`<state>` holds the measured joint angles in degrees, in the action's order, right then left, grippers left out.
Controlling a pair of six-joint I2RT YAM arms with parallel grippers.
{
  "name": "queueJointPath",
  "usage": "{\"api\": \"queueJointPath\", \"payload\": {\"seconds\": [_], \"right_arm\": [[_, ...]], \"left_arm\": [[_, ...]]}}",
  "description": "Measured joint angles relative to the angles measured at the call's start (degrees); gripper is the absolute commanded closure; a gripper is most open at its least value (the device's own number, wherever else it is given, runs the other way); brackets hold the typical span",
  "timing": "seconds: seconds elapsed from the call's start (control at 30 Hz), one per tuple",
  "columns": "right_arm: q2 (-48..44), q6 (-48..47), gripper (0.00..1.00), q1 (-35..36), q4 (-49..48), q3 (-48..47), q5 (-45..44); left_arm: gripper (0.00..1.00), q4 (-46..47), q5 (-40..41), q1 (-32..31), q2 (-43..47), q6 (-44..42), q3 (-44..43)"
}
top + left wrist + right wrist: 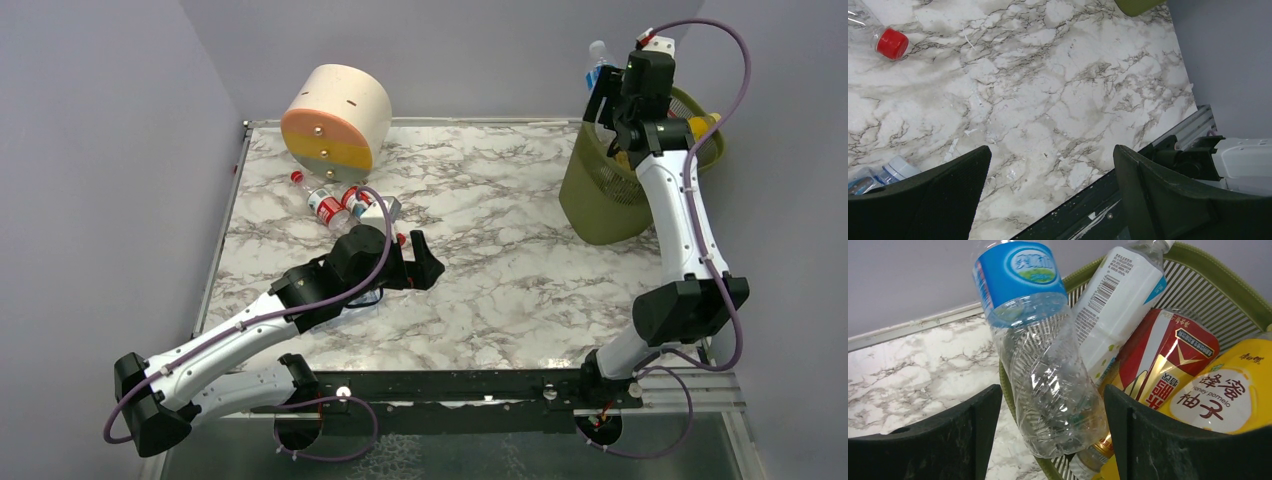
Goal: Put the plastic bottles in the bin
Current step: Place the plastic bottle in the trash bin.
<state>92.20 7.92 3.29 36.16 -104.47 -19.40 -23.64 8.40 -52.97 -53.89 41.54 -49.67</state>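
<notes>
Smooth, faintly glossy, marble-patterned tabletop [500, 270]; thin, crumpled, shiny clear-plastic bottle [1048, 385] with glossy blue label [1018, 270]; matt olive plastic bin [1213, 315] with slotted walls; matt, smooth-faced round drawer box [335, 115].

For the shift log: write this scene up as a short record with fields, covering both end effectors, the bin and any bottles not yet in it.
Left end effector: open, low over the table, holding nothing
Right end effector: open, above the bin, around a clear blue-label bottle
In the bin: white-label bottle, red-label bottle, yellow bottle
Not yet in the bin: cluster of bottles beside the round drawer box
</notes>
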Motion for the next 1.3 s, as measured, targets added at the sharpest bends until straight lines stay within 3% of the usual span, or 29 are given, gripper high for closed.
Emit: {"api": "queueJointPath", "payload": {"seconds": [0.27,0.73,1.07,1.3], "right_arm": [[-1.46,0.55,0.33,-0.31,0.02,0.79,0.0],[-3.98,1.75,0.07,-0.31,2.56,-1.57,2.01],[-11.8,3.06,0.04,-0.31,3.85,-4.2,9.03],[-16.9,6.43,0.0,-0.31,3.8,-0.61,19.76]], "left_arm": [[0.02,-0.07,-0.02,0.0,0.44,0.02,0.0],[0.01,-2.91,0.02,0.0,0.42,-0.2,-0.96],[0.01,-5.14,1.4,0.02,-1.33,-0.44,-4.76],[0.01,-9.05,4.7,1.27,-3.45,-0.39,-7.34]]}}
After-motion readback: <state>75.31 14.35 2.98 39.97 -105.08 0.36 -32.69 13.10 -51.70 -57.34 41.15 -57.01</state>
